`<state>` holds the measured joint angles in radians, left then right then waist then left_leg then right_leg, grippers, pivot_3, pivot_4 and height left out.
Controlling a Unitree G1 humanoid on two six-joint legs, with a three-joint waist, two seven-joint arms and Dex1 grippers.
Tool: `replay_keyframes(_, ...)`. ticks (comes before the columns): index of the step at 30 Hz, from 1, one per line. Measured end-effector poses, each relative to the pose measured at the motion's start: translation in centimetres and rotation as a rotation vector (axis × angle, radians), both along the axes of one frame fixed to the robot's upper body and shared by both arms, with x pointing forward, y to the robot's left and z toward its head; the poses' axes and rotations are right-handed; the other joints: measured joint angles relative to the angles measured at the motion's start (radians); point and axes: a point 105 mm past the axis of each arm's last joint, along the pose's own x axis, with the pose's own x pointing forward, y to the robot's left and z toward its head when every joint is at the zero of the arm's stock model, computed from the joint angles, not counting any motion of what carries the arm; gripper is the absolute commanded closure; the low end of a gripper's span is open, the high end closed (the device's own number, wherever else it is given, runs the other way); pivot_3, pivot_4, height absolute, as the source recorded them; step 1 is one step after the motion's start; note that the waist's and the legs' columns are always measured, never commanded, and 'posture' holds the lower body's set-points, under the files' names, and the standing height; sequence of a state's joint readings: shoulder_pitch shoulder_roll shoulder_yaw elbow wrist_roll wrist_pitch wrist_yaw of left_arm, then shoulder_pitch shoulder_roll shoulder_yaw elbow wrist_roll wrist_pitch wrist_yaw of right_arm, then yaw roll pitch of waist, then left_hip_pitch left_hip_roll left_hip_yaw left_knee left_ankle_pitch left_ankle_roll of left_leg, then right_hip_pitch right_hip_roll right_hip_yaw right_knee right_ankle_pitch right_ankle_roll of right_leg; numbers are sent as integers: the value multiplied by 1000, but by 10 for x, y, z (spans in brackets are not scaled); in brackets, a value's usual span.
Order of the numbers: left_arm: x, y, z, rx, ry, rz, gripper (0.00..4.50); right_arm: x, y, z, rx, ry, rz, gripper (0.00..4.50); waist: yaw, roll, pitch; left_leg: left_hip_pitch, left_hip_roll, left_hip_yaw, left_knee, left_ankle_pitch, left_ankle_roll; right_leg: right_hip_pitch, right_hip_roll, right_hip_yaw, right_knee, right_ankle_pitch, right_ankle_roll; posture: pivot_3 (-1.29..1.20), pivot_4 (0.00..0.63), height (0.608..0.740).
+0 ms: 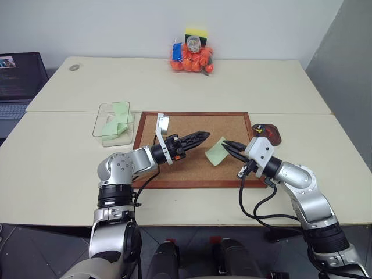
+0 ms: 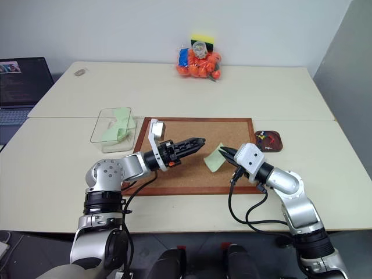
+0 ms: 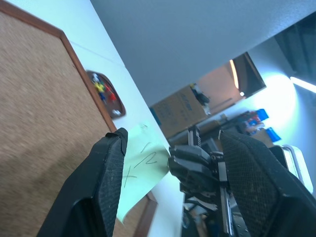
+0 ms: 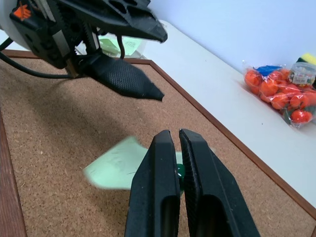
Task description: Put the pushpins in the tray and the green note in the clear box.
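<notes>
The green note [image 1: 215, 153] hangs tilted just above the cork board [image 1: 174, 168], at the tips of my right gripper [image 1: 225, 145]. That gripper is shut, and in the right wrist view a dark green pushpin [image 4: 178, 171] head shows between its fingers, with the note [image 4: 116, 168] spreading out under them. My left gripper [image 1: 206, 136] hovers open a short way left of the note, nothing between its fingers [image 3: 98, 187]. The tray [image 1: 275, 139] sits off the board's right edge with small coloured pins in it. The clear box [image 1: 102, 125] stands left of the board with green paper inside.
An orange bag of objects [image 1: 192, 56] lies at the table's far edge. A laptop [image 1: 17, 78] is on the far left. A seam runs across the table behind the board.
</notes>
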<state>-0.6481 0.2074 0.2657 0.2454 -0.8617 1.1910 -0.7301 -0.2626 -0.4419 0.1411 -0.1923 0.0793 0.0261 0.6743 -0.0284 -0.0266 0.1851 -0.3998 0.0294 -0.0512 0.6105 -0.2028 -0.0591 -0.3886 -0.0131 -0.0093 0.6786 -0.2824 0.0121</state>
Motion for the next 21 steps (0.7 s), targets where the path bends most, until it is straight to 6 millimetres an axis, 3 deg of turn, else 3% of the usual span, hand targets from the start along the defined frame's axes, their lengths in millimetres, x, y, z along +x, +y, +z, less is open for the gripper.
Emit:
replay_keyframes(12, -2, 5, -7, 23, 17, 4, 1405, -1, 3, 9, 53, 7, -2, 4500, -1, 0, 0, 0, 0, 0, 0, 0, 0, 0, 0, 0, 0, 0, 0, 0, 150, 740)
replay_keyframes(21, -6, 2, -6, -6, 27, -25, 1405, -2, 8, 31, 199, 53, 30, 4500, -1, 0, 0, 0, 0, 0, 0, 0, 0, 0, 0, 0, 0, 0, 0, 0, 150, 740)
